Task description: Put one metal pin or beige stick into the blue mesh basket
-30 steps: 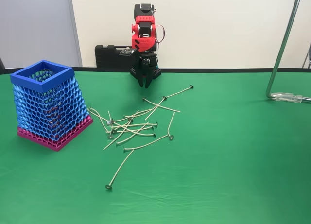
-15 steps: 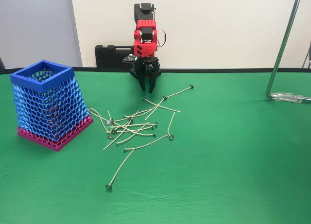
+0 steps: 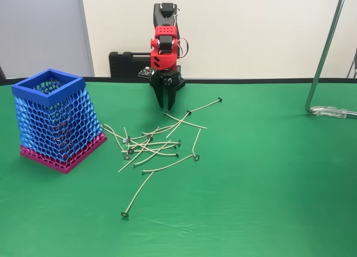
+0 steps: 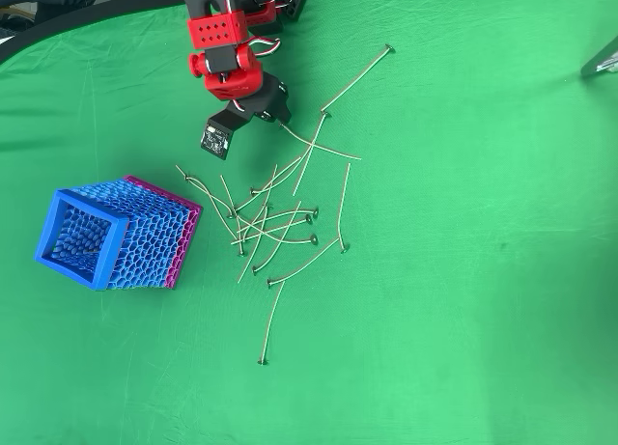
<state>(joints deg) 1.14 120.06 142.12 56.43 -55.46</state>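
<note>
Several thin beige-silver pins (image 3: 152,145) with small round heads lie criss-crossed on the green cloth, seen in the overhead view as a loose pile (image 4: 277,223). One pin (image 3: 137,194) lies apart at the front. The blue mesh basket (image 3: 54,119) with its darker blue square rim and magenta base stands left of the pile, shown leaning in the overhead view (image 4: 114,235). My red and black gripper (image 3: 165,105) points down just behind the pile, above the cloth, open with nothing between its fingers. From above the gripper (image 4: 271,114) sits by the rear pins.
A black case (image 3: 126,64) lies behind the table's back edge. A metal stand pole (image 3: 327,48) rises at the right, with its foot (image 3: 333,111) on the cloth. Open green cloth spreads in front and to the right of the pins.
The arm has tipped forward and the gripper has come down a little toward the rear pins. Its fingers have spread slightly. The pins and basket have not moved.
</note>
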